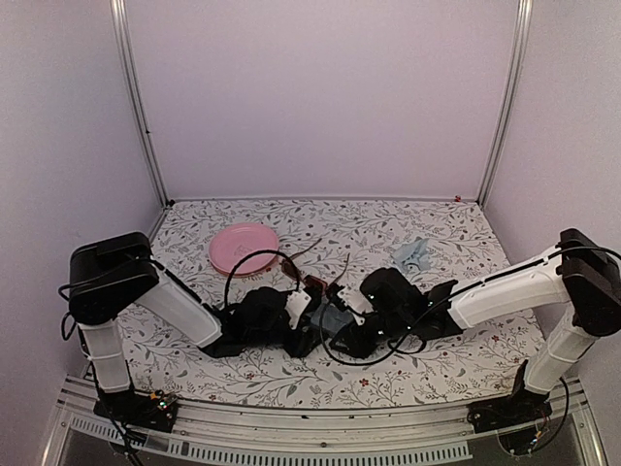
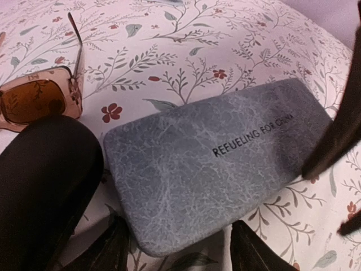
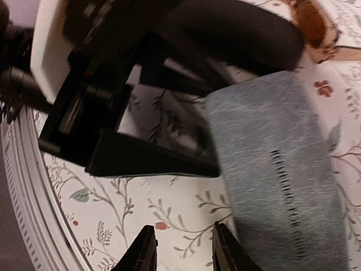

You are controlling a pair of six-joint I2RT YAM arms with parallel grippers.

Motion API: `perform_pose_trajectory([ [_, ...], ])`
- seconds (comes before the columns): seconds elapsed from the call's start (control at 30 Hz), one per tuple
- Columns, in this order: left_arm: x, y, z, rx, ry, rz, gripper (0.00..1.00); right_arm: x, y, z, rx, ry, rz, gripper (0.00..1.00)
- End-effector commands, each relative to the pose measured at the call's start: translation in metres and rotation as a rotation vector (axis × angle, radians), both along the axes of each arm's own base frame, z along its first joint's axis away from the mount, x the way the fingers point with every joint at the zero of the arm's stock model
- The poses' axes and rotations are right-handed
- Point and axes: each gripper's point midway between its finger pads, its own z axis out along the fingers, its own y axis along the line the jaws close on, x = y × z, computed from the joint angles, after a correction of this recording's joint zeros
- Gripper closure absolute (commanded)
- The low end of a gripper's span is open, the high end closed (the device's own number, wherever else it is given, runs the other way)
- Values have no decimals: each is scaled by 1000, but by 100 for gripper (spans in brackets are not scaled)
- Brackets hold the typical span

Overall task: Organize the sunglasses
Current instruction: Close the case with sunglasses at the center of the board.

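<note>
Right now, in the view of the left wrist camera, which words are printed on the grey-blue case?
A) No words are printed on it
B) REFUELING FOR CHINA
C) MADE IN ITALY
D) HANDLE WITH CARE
B: the grey-blue case carries the words REFUELING FOR CHINA in dark capital letters across its mottled top face.

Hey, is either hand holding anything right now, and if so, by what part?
The left hand seems to clasp the grey case across one short end, a finger on each side. The right hand holds nothing.
</note>
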Motion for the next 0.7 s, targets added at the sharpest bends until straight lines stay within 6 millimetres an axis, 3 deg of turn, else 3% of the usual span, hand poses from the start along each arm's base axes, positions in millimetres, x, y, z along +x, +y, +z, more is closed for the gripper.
perform_pose_trajectory([
  [0.0, -24, 3, -25, 44, 84, -27, 38, -29, 17, 1, 52, 95, 86, 60],
  [0.17, -29, 9, -21, 45, 88, -24, 37, -19, 12, 24, 53, 41, 39, 45],
  [0.37, -38, 24, -7, 46, 77, -23, 33, -3, -16, 50, 0, -70, -50, 29],
  [0.5, -42, 40, -2, 62, 74, -7, 24, 4, -37, 41, -106, -78, -71, 18],
  [0.63, -43, 59, 7, 76, 63, 45, 14, 14, -50, 26, -235, -96, -62, 1],
  [0.67, -43, 64, 10, 73, 59, 58, 12, 18, -51, 23, -267, -104, -64, 1],
])
